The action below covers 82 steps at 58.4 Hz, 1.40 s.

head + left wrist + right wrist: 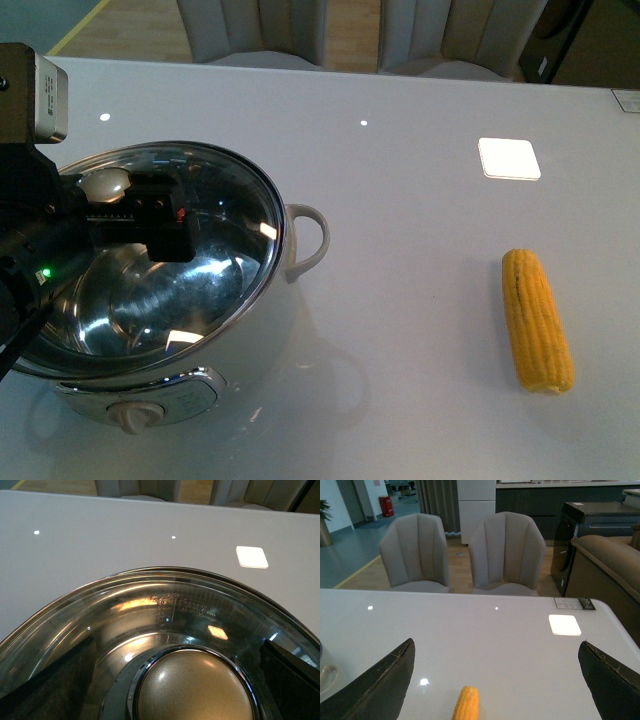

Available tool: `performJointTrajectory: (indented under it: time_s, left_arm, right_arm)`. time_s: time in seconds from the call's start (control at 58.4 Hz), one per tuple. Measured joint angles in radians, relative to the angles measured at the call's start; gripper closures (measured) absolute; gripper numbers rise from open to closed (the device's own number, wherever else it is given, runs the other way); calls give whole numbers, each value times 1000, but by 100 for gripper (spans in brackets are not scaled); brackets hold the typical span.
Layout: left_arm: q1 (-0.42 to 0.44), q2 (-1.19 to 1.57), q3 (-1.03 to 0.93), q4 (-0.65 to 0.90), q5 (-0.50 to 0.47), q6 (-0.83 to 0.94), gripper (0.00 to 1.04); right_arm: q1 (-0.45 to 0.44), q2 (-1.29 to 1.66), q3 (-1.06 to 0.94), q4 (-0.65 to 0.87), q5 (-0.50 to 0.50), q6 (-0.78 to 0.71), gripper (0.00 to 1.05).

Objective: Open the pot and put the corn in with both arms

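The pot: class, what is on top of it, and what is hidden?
A glass lid with a knob; the left end effector hovers over it, open. Its arm hides part of the inside of the pot.

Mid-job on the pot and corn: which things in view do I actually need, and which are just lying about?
Needed:
pot
glass lid and its knob
corn
left fingers, open over the lid
right fingers, open above the corn

Just lying about:
two chairs
sofa
card at the table corner

Left end effector [177, 640] and right end effector [497, 641] gape wide.
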<state>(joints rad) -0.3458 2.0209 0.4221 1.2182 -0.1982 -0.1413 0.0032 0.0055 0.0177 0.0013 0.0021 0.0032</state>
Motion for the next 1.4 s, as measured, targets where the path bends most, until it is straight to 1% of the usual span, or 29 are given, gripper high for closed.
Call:
performJointTrajectory:
  time_s: [0.171,0.223,0.274,0.326,0.685,1.405]
  left_arm:
    - [-2,2,-1,5,-16,-10,44]
    - [-4,2,-1,6,-8,0,48]
    - [-9,2,-2,6,-12,0,57]
    - [-9,2,-2,6,-13,7,61]
    - [-8,-19,-2,-18,-19,22,61]
    - [39,-221,6,-181,-12,28,62]
  right_arm:
    - [0,0,0,0,0,0,9]
    - [0,0,0,0,0,0,9]
    - [0,0,0,0,0,0,9]
    - [0,0,0,0,0,0,9]
    - [0,0,0,0,0,0,9]
    - [0,0,0,0,0,0,9]
